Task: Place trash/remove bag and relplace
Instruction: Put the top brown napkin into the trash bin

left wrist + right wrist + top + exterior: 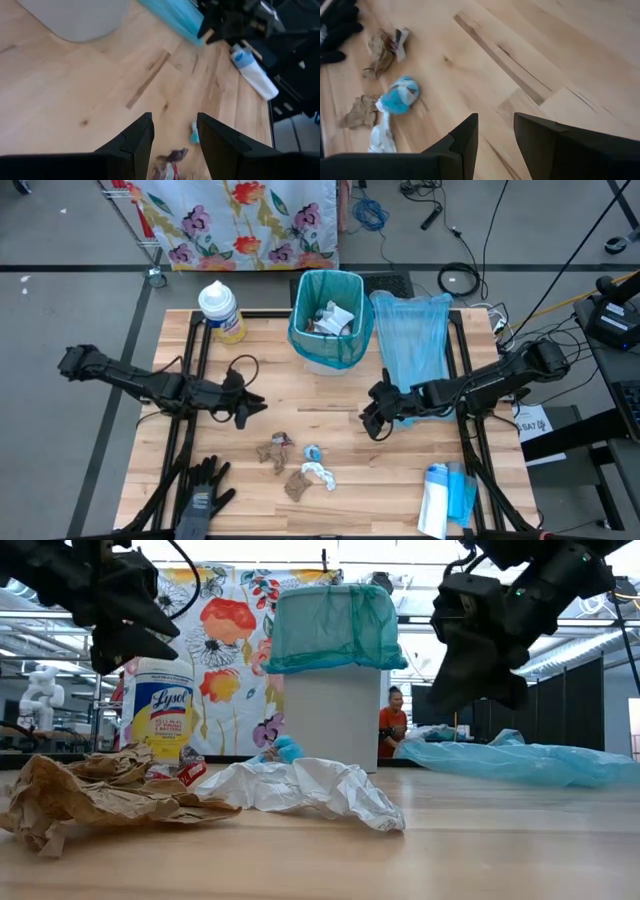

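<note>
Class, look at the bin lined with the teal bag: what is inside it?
Inside the bin, the high view shows crumpled white and brown scraps lying in the teal bag. Anything beneath them is covered.

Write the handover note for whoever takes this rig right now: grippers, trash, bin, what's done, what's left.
Left gripper: open, empty, above the table left of centre.
Right gripper: open, empty, above the table right of centre.
Trash: brown paper wads, white tissue and a blue scrap lie on the table at the front, between the arms.
Bin: at the back, teal bag fitted, some trash already inside.
Spare bag: flat, right of the bin.
Left: bin the loose scraps, pull the bag, fit the spare.
</note>
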Tool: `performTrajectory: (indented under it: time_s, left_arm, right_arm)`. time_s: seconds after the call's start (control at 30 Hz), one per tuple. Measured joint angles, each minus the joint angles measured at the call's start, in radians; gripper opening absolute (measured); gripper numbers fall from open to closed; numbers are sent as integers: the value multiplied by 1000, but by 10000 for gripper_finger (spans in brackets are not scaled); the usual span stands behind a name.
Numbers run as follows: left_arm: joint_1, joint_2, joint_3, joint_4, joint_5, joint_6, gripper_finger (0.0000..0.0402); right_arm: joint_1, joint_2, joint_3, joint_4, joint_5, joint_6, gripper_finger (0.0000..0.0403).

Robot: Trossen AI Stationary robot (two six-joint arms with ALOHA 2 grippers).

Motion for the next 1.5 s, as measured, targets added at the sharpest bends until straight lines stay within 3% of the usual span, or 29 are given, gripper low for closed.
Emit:
performTrajectory:
  time_s: [0.43, 0.6, 0.77, 1.0, 1.27, 1.5]
  left_arm:
    - [-65, 212, 0, 74, 3, -61, 154]
    - [-82, 273, 1, 146, 40, 178, 154]
    - [-134, 340, 60, 88, 44, 311, 154]
    - [-203, 488, 206, -143, 32, 351, 154]
    - [-258, 618, 291, -148, 37, 350, 154]
    - [-263, 687, 295, -124, 47, 344, 154]
  right_arm:
    - [-2, 0, 1, 107, 0, -80, 116]
    - [-2, 0, 1, 99, -1, -85, 116]
    - [-2, 0, 1, 98, -1, -99, 116]
    - [-2, 0, 1, 73, -2, -104, 116]
    - [-2, 0, 1, 8, -3, -102, 116]
    - [-2, 0, 1, 5, -3, -92, 116]
